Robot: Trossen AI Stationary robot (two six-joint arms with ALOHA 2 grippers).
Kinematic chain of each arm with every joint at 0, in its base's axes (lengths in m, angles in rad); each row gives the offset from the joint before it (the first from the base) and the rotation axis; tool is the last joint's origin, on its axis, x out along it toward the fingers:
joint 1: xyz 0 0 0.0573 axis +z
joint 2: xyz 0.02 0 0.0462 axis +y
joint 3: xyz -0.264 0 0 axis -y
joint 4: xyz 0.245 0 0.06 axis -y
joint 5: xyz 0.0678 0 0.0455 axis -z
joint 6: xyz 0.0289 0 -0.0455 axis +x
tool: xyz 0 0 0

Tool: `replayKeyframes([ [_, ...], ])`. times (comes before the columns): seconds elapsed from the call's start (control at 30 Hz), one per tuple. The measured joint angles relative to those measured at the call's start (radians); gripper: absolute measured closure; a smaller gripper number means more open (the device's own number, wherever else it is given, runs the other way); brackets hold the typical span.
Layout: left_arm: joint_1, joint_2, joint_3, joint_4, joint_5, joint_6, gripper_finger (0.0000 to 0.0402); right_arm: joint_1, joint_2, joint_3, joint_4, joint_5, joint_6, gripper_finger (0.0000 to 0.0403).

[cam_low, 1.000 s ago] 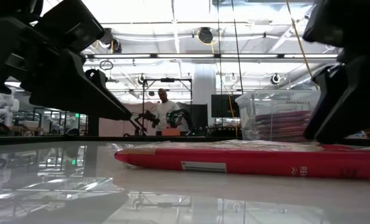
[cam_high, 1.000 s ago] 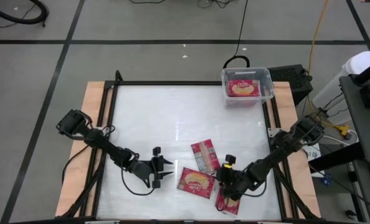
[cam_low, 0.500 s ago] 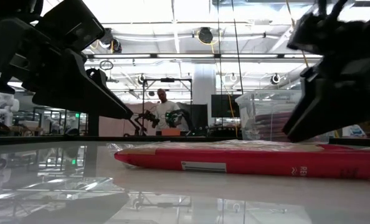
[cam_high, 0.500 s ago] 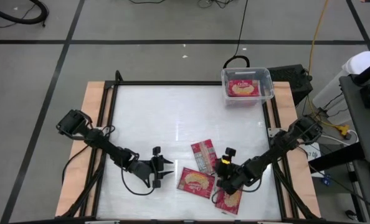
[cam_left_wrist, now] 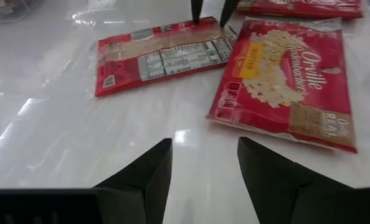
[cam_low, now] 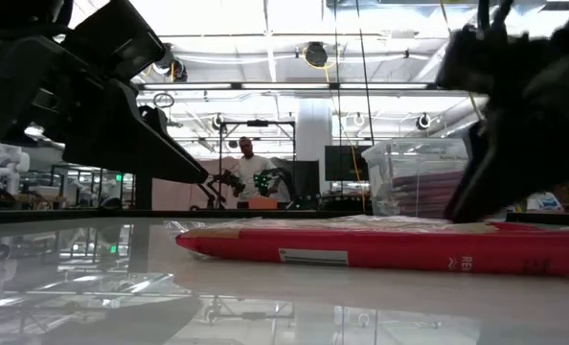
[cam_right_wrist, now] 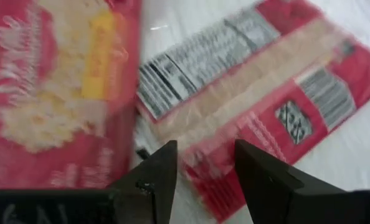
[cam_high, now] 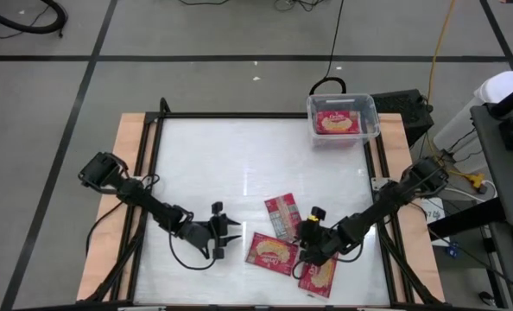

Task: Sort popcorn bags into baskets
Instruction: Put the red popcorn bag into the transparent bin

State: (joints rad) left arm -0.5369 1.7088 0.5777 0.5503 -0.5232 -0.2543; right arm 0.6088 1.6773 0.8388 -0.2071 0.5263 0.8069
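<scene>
While the left pincer (cam_high: 231, 235) waits spread above the tabletop (cam_high: 205, 164), the right pincer (cam_high: 304, 244) hovers, fingers apart and empty, over three loose popcorn bags (cam_high: 284, 216) (one label-side up); another lies in the clear basket (cam_high: 370, 108) at the far right corner.

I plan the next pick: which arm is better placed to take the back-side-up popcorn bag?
Probably right: the right gripper, open, hovers at that bag; the left gripper waits farther away.
</scene>
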Motion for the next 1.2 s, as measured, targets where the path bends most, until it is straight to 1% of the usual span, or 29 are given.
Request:
replayKeyframes([
  [0.07,0.004,0.000,0.000,0.000,-0.001,0.006,0.0215,-0.004,0.010,-0.022,0.008,0.032,0.026,0.0252],
  [0.2,0.006,0.000,0.000,0.000,-0.001,0.010,0.0215,-0.025,0.013,-0.060,0.015,0.137,0.077,0.0252],
  [0.3,0.007,0.000,0.000,-0.001,-0.001,0.021,0.0215,-0.050,0.013,-0.068,0.010,0.180,0.104,0.0252],
  [0.43,0.014,0.000,0.000,-0.002,-0.001,0.039,0.0215,-0.065,-0.006,-0.064,0.016,0.172,0.084,0.0252],
  [0.47,0.017,0.000,0.000,-0.002,-0.001,0.039,0.0215,-0.065,-0.017,-0.060,0.018,0.152,0.070,0.0252],
  [0.57,0.022,0.000,0.000,-0.002,-0.001,0.039,0.0215,-0.049,-0.057,-0.058,0.020,0.083,0.025,0.0252],
  [0.7,0.028,0.000,0.000,-0.003,-0.001,0.042,0.0215,-0.014,-0.088,-0.058,0.024,0.074,-0.011,0.0245],
  [0.83,0.029,0.000,0.000,-0.005,0.000,0.043,0.0215,-0.005,-0.084,-0.060,0.023,0.086,-0.059,0.0222],
  [1.07,0.029,0.000,0.000,-0.009,0.000,0.042,0.0215,-0.009,-0.047,-0.060,0.003,0.101,-0.093,0.0168],
  [1.2,0.029,0.000,0.000,-0.009,0.000,0.045,0.0215,-0.029,-0.016,-0.060,-0.009,0.110,-0.096,0.0157],
])
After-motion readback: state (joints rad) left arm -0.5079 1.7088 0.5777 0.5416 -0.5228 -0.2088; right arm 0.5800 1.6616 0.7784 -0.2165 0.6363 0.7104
